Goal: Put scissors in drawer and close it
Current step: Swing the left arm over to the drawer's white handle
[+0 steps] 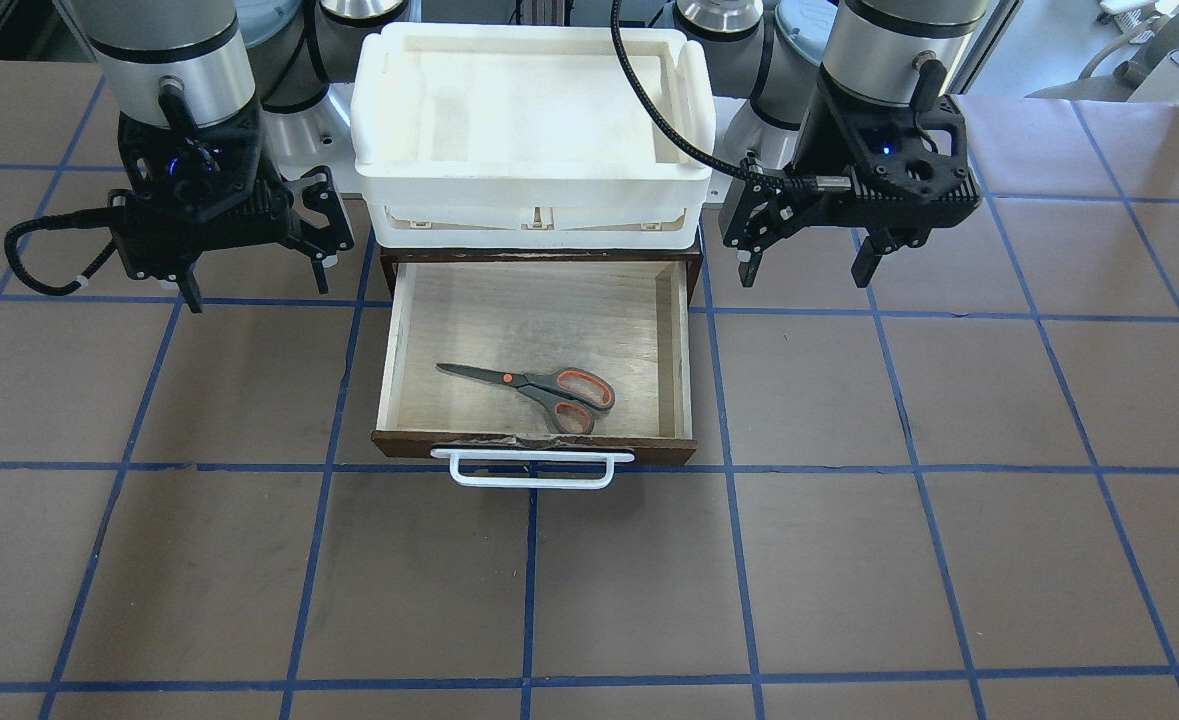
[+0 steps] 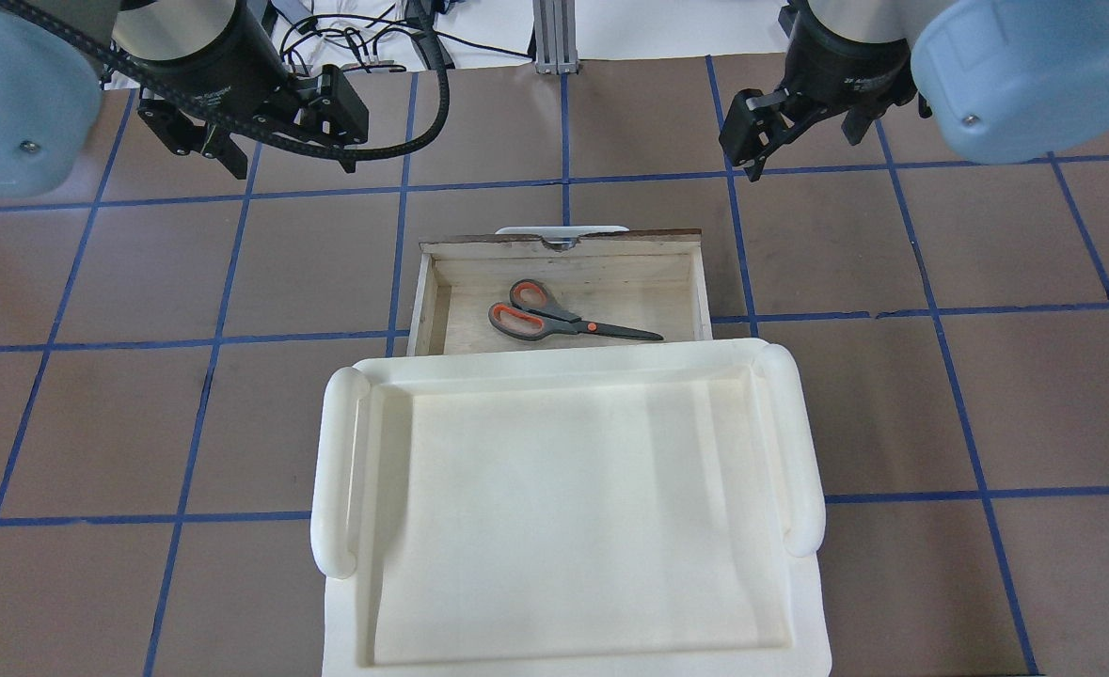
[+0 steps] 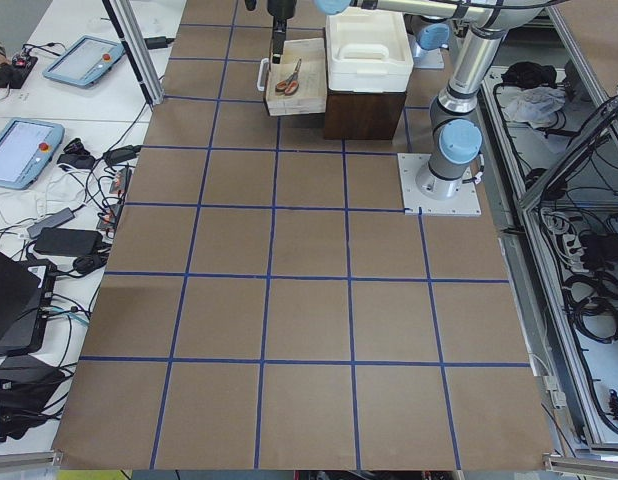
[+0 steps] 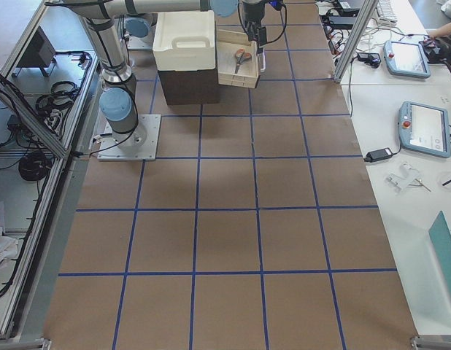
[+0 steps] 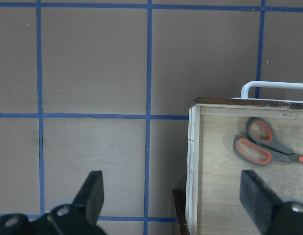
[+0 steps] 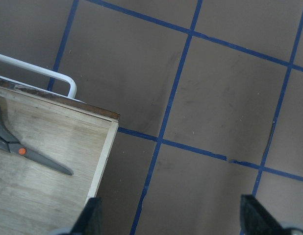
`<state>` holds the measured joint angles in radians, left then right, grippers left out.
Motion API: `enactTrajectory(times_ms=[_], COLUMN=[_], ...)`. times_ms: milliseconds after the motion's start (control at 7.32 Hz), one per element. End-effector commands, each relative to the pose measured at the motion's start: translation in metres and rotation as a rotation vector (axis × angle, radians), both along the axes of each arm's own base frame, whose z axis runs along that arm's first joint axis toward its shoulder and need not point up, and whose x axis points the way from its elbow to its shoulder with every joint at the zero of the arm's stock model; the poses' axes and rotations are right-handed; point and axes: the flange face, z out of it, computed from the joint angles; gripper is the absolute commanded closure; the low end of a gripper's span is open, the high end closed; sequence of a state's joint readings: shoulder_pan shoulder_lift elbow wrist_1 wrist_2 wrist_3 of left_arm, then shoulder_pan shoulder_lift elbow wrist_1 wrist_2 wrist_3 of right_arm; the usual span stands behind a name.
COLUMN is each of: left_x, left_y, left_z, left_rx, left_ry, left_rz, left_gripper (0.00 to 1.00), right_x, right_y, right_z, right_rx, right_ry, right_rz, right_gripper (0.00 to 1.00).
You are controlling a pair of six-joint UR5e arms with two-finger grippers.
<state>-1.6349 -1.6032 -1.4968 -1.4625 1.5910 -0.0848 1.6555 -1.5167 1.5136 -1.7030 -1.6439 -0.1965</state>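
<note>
Scissors point(image 1: 539, 388) lie near drawer's point(image 1: 401, 340) front edge; left end effector point(image 1: 804, 278) and right end effector point(image 1: 256, 288) flank it, wide.

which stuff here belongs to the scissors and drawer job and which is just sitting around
Job:
scissors, lying inside the drawer
drawer, open, not yet closed
left gripper and right gripper, both open and empty

Just lying about:
white tray, sitting above the drawer
tablets on the side desk
</note>
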Motion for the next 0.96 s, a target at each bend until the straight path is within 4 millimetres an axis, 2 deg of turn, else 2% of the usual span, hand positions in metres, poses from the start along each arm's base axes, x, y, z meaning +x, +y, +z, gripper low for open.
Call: enactTrajectory(times_ms=[0,273,546,683,820], left_x=[-0.006,-0.008,-0.007,-0.008,-0.01], left_y=[-0.005,-0.007,-0.014,-0.016,-0.022], left_z=[-0.01,-0.013,-0.029,-0.045,-0.083], left_rx=[0.009,0.012,0.047,0.07,0.124], left_ry=[0.002,0.003,0.001,0.001,0.003], left_rz=[-0.013,-0.017,-0.004,-0.003,-0.02], left_gripper=[0.0,0.0,0.0,0.0,0.0], right_x=[-0.004,-0.006,-0.023,-0.024,-0.026], right_y=[0.003,0.006,0.007,0.006,0.004], right_z=[0.001,0.002,0.006,0.004,0.002], right_rx=[0.008,0.022,0.031,0.037,0.045], right_ry=[-0.018,-0.025,-0.029,-0.039,-0.085], right_rz=[-0.093,-0.107,-0.144,-0.148,-0.166], right_gripper=[0.0,0.0,0.0,0.0,0.0])
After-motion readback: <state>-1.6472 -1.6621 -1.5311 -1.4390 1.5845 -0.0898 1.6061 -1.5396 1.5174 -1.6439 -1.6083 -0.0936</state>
